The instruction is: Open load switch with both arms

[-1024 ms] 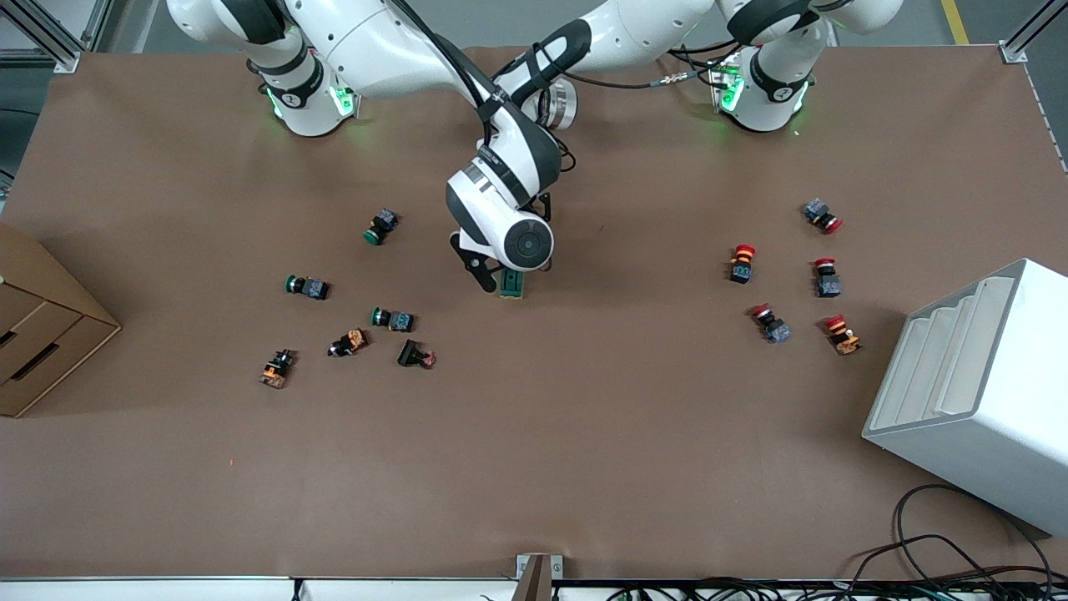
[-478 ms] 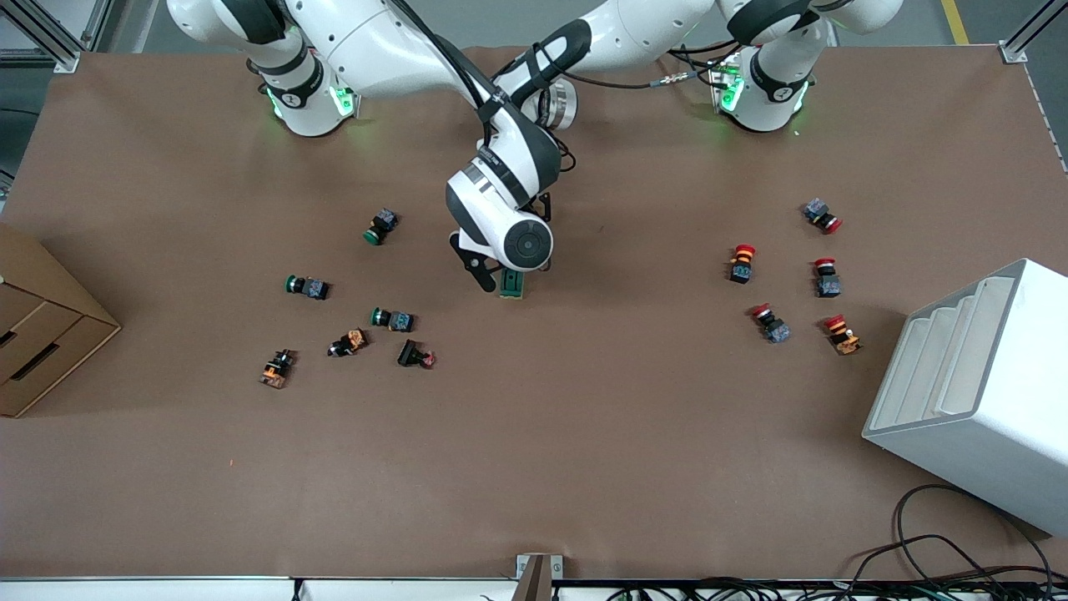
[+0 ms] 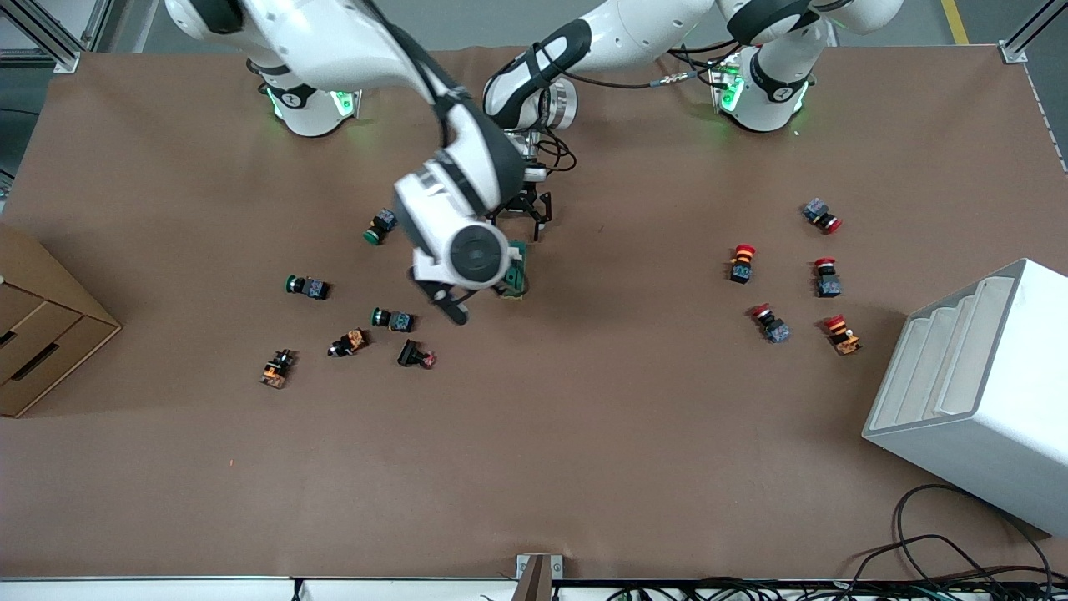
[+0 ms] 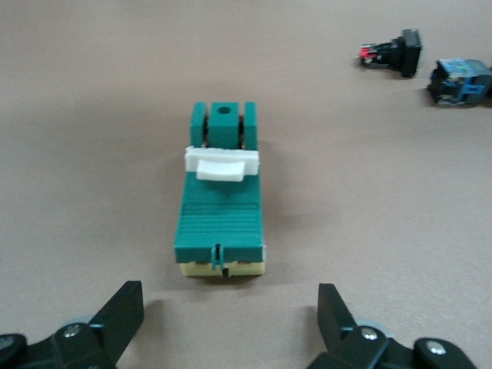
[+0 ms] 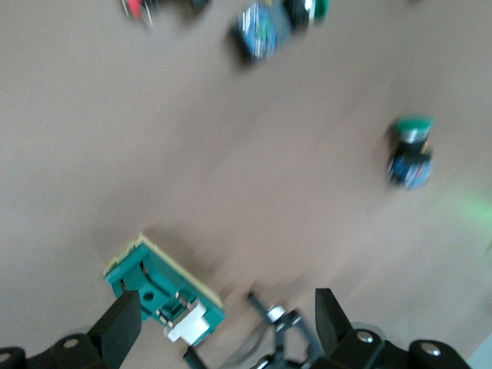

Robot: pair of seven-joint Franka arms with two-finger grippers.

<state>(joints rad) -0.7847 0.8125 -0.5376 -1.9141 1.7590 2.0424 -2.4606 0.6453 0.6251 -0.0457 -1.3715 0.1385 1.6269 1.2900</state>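
- A brown table (image 3: pixel 584 434) fills the room's middle; a cardboard box (image 3: pixel 37 325) sits at the right arm's end and a white rack (image 3: pixel 972 392) at the left arm's end.
- Green-capped push-buttons (image 3: pixel 305 286) lie scattered toward the right arm's end, red mushroom-capped buttons (image 3: pixel 741 263) toward the left arm's.
- The load switch (image 4: pixel 222 204) lies flat on the table near its centre, white lever (image 4: pixel 221 162) across its top.
- The right arm (image 3: pixel 450 209) reaches down over the centre; the right gripper (image 5: pixel 219 327), fingers spread wide and holding nothing, hangs over the load switch's edge.
- The left arm (image 3: pixel 584 50) stretches in low; the left gripper (image 4: pixel 231 323) hovers just beside the switch, fingers apart, not touching it.
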